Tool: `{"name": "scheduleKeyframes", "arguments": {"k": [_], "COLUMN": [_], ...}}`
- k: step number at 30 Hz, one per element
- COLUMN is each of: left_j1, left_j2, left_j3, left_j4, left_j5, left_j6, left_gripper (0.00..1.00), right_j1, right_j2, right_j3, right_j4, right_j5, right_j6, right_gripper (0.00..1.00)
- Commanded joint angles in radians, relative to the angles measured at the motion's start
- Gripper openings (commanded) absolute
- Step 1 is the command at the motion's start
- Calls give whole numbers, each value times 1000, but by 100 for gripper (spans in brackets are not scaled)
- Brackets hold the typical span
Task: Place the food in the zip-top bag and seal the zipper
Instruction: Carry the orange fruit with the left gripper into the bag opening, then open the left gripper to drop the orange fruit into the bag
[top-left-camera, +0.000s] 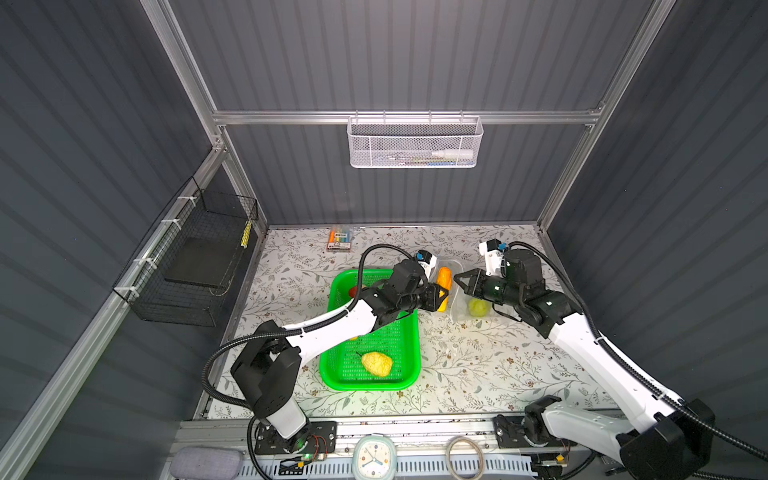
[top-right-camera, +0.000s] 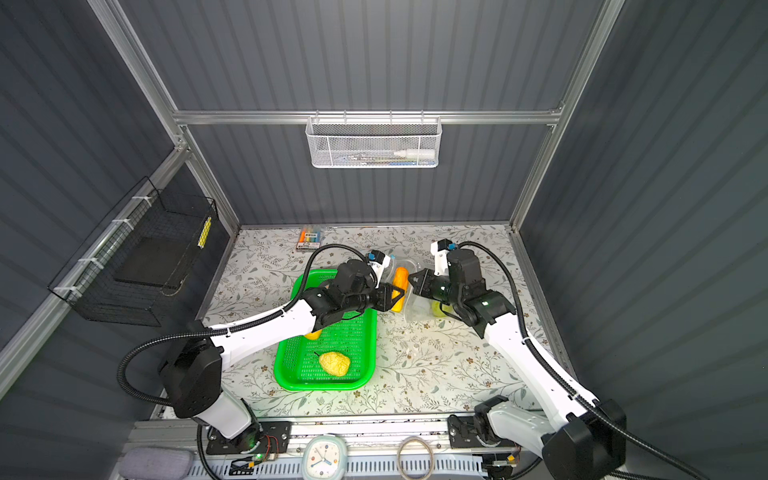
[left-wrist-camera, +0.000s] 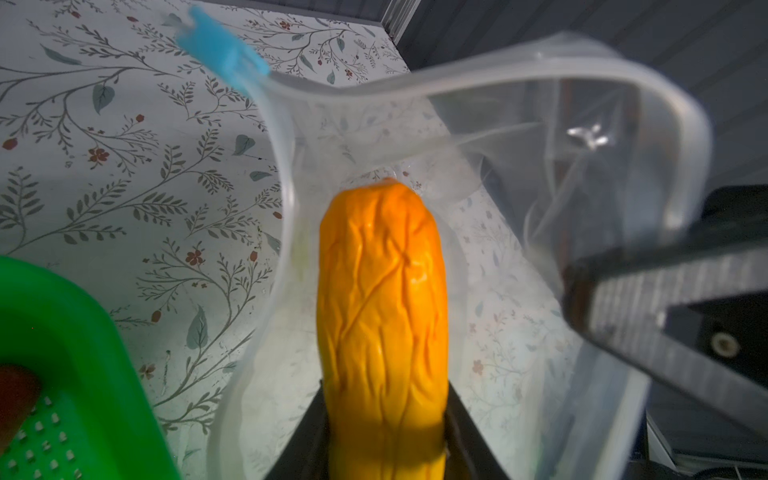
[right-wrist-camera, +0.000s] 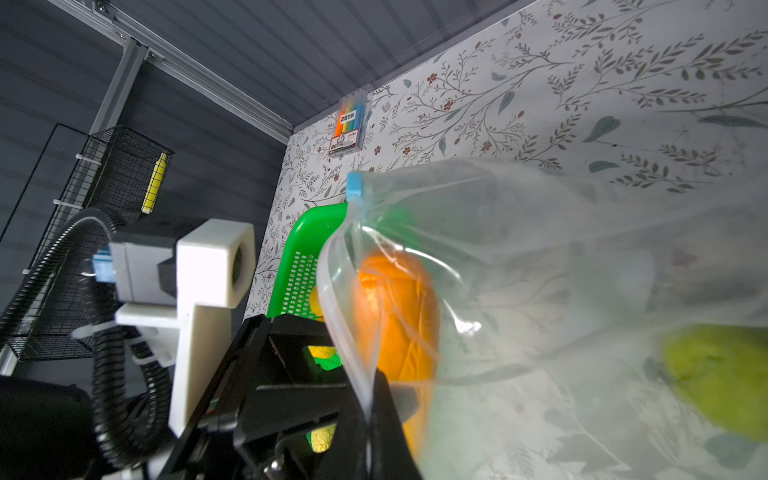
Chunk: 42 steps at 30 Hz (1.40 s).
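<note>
We see a floral-print table (top-left-camera: 498, 374), grey ribbed walls (top-left-camera: 395, 62), marker pack (top-left-camera: 340, 241) lettering unreadable, left jaws part-open gripping the orange carrot toy (left-wrist-camera: 382, 291) inside the zip-top bag (right-wrist-camera: 582, 249) mouth, right jaws shut on its rim

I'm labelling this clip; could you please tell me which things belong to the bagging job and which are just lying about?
Job: carrot, bag, blue slider, green fruit, bumpy yellow fruit, green tray.
Lying about: marker pack, clock, white basket, black basket.
</note>
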Motion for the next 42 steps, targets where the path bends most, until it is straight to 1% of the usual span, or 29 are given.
{"name": "scheduleKeyframes", "arguments": {"k": [1,6,7,9,13,18,20,21,22,24,25,28,38,42], "left_j1": [-6,-6,-5,-6,-6,-6,-6,-6,-5,-6,-4,-5,-1,10], "left_j2": [20,76,91,117,151,160,161,161,162,158,155,137,14,-73], "left_j3": [60,132,146,166,189,199,201,200,203,204,204,201,166,108], "left_j4": [-28,-131,-151,-177,-195,-192,-192,-192,-192,-192,-193,-192,-180,-135], "left_j5": [-25,-94,-99,-109,-112,-125,-126,-124,-123,-121,-121,-118,-122,-112], "left_j6": [-15,1,3,2,-10,-15,-15,-15,-16,-20,-21,-26,-21,-24], "left_gripper": [20,22,21,22,22,26,31,37,46,62,67,73,79,87], "right_j1": [3,3,3,3,3,3,3,3,3,3,3,3,2,0], "right_j2": [-12,-4,-7,-13,-20,-18,-17,-17,-17,-17,-15,-13,-8,-3], "right_j3": [-9,-19,-23,-32,-42,-45,-45,-45,-44,-43,-43,-42,-22,-17], "right_j4": [30,21,18,17,14,9,9,9,11,13,13,12,-12,-20], "right_j5": [-6,-6,31,53,71,75,75,75,75,75,77,77,98,106], "right_j6": [8,-7,-11,-15,-25,-33,-34,-35,-34,-33,-34,-36,-52,-58], "right_gripper": [0,0,0,0,0,0,0,0,0,0,0,0,0,0]}}
